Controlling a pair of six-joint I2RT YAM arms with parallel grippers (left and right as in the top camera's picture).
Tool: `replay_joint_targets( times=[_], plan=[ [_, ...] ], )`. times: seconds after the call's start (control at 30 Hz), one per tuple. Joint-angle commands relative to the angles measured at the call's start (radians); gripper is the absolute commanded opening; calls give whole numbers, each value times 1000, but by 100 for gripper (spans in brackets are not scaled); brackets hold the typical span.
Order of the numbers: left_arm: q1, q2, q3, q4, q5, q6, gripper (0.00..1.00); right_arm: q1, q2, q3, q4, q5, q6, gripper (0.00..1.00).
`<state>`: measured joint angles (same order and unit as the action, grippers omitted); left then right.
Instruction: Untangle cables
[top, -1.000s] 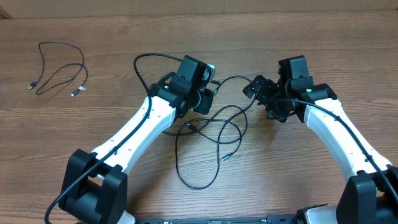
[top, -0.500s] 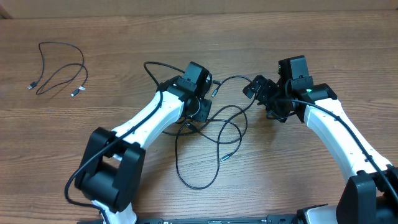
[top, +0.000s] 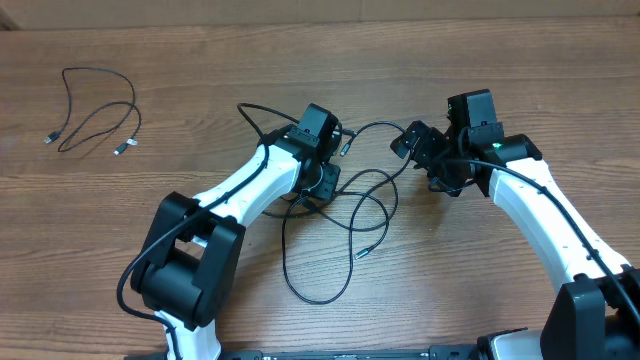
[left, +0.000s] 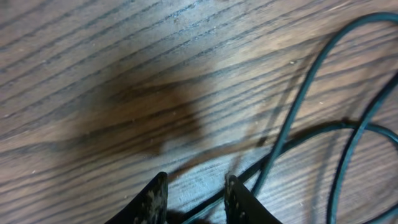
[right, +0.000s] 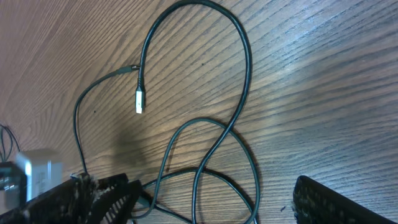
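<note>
A tangle of thin black cables (top: 285, 250) lies on the wooden table between my two arms, one silvery plug end (top: 362, 253) pointing toward the front. My left gripper (top: 323, 183) points down into the tangle's left part. In the left wrist view its fingertips (left: 155, 200) stand slightly apart over the wood, and one cable (left: 293, 109) runs through the gap (left: 196, 200). My right gripper (top: 428, 160) hangs wide open at the tangle's right end. In its wrist view, cable loops (right: 249, 68) lie between the spread fingers (right: 211, 199).
A separate thin black cable (top: 136, 112) with two small plugs lies loosely coiled at the far left of the table. A thicker black wire (top: 250, 108) arcs from my left arm behind the wrist.
My left arm has swung its elbow in and its gripper has come down over the tangle, jaws easing apart. The right arm has not moved.
</note>
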<state>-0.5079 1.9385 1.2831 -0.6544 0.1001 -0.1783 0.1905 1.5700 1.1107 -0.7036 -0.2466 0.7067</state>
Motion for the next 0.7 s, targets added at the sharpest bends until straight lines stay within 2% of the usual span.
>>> replay_joint_targets(
  times=[0.0,0.23,0.43,0.5,0.63,0.67],
  plan=[
    [5,37,10,11,-7,-2,32,0,-20,1,3,11,-1,100],
    [5,38,9,8,-7,-2,33,0,-20,1,3,10,0,100],
    [5,38,9,-1,-7,-2,30,0,-20,1,3,10,-1,100],
    [5,37,11,2,-6,-2,26,0,-20,1,3,10,0,100],
    [5,34,33,-12,-3,-2,6,0,-20,1,3,10,0,100],
    [5,34,42,-19,-3,-2,4,0,-20,1,3,10,-1,100]
  ],
)
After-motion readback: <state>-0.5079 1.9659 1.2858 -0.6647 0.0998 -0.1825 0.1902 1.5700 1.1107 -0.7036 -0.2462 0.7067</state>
